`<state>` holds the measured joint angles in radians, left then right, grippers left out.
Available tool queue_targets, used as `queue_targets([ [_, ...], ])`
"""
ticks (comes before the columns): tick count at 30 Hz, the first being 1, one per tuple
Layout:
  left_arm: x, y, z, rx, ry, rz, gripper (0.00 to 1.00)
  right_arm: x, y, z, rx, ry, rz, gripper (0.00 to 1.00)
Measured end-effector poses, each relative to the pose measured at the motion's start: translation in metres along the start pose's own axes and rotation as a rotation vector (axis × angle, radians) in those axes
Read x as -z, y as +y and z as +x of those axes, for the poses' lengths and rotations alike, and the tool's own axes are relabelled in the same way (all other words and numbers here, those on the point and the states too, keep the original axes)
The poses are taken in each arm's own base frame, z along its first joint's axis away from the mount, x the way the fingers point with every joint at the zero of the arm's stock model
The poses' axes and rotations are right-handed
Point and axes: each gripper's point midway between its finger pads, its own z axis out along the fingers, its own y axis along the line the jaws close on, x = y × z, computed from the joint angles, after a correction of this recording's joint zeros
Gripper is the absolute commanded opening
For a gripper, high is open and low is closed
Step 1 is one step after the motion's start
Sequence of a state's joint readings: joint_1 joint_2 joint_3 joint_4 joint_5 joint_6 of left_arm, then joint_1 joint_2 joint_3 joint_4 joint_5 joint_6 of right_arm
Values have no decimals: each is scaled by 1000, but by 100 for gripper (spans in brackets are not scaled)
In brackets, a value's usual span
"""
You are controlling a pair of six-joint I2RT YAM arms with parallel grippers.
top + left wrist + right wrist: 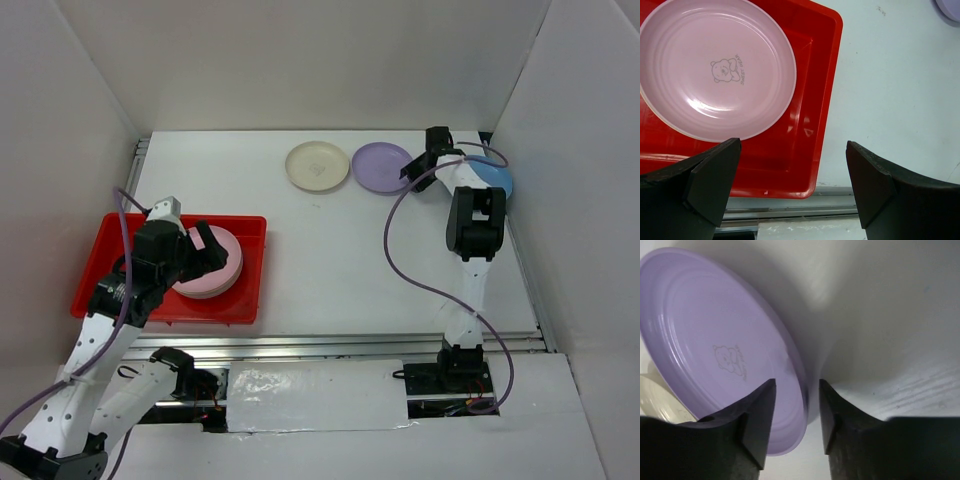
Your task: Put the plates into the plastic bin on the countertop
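The red plastic bin (90, 262) sits at the left of the white countertop (330, 260) and holds a pink plate (225, 265), stacked on at least one more. My left gripper (205, 245) is open and empty high above the bin's right part. In the left wrist view the pink plate (715, 70) lies in the bin (810, 125) beyond my left gripper (792, 185). At the back lie a cream plate (317, 165), a purple plate (378, 166) and a blue plate (497, 180). My right gripper (418, 170) straddles the purple plate's (715, 350) right rim, its jaws (796, 415) narrowly apart.
White walls enclose the table on three sides. Silver rails (330, 345) run along the near edge. The right arm's cable (400, 270) loops over the countertop. The blue plate is partly hidden behind the right arm. The cream plate's edge (660, 400) shows behind the purple one.
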<state>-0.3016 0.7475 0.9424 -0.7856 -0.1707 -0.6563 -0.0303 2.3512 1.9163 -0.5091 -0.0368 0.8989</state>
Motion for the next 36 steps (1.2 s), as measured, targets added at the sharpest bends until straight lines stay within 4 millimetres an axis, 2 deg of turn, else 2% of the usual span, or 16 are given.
queue_targets([
  [1, 0, 0, 0, -1, -3, -2, 99, -1, -2, 2, 1, 6, 7, 40],
  [3, 2, 1, -1, -1, -11, -3, 99, -2, -7, 6, 0, 20, 25, 22],
  [6, 2, 1, -2, -1, -16, -4, 99, -3, -11, 10, -6, 34, 36, 0],
  [11, -2, 2, -1, -8, -2, -12, 99, 9, -23, 14, -18, 5, 44, 0],
  [14, -7, -6, -1, -14, 22, 5, 99, 45, -55, 28, -17, -27, 109, 0],
  [16, -14, -20, -4, -28, 46, 34, 99, 82, -71, 31, 22, -86, 148, 0],
  [18, -21, -44, -9, -47, 66, 90, 99, 122, -68, 32, 96, -153, 147, 0],
  [20, -35, -78, -13, -74, 101, 179, 99, 161, -43, 38, 197, -215, 84, 0],
  [22, -52, -110, -14, -105, 140, 252, 99, 198, -11, 59, 308, -240, -28, 0],
  [24, -71, -138, -12, -130, 180, 298, 99, 225, 7, 94, 407, -204, -146, 0],
  [26, -87, -159, -8, -148, 205, 330, 99, 246, 11, 139, 505, -124, -243, 0],
  [29, -102, -179, -4, -165, 227, 355, 98, 267, 4, 196, 606, 24, -364, 0],
  [31, -109, -187, -7, -167, 226, 354, 88, 278, -3, 219, 634, 86, -414, 0],
  [32, -112, -189, -9, -165, 219, 351, 73, 283, -3, 224, 640, 98, -430, 0],
  [35, -117, -184, -10, -167, 207, 310, 46, 296, -1, 227, 635, 88, -462, 0],
  [36, -119, -181, -10, -170, 200, 293, 46, 299, -1, 226, 636, 78, -465, 0],
])
